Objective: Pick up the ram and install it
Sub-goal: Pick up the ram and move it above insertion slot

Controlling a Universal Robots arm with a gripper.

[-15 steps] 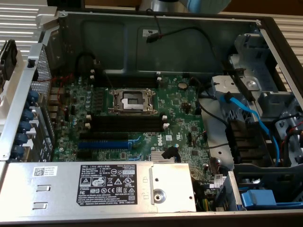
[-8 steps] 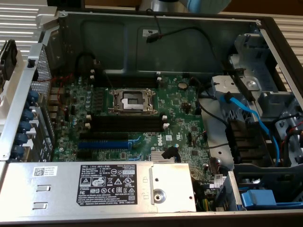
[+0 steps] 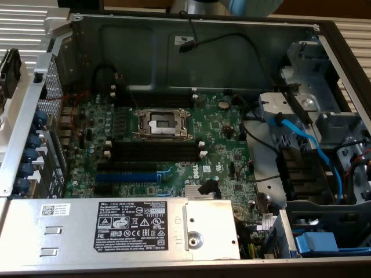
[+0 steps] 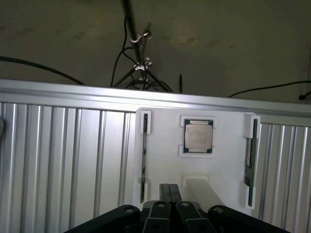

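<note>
In the wrist view my gripper (image 4: 169, 188) is shut, its two dark fingers pressed together with nothing between them. It hovers over a white holder plate (image 4: 223, 165) lying on a ribbed metal surface. A ram stick (image 4: 144, 160) stands on edge in a slot at one side of the plate, close to the fingertips. A second thin dark stick (image 4: 249, 160) sits in the slot at the opposite side. In the exterior view the black memory slots (image 3: 153, 149) with white end clips lie on the green motherboard (image 3: 223, 136), with nothing in them.
A square processor chip (image 4: 198, 136) rests in the plate's middle pocket. In the open computer case are an open CPU socket (image 3: 162, 123), a blue slot (image 3: 127, 176), a power supply (image 3: 116, 229), blue cables (image 3: 301, 139) and drive bays at the exterior view's right.
</note>
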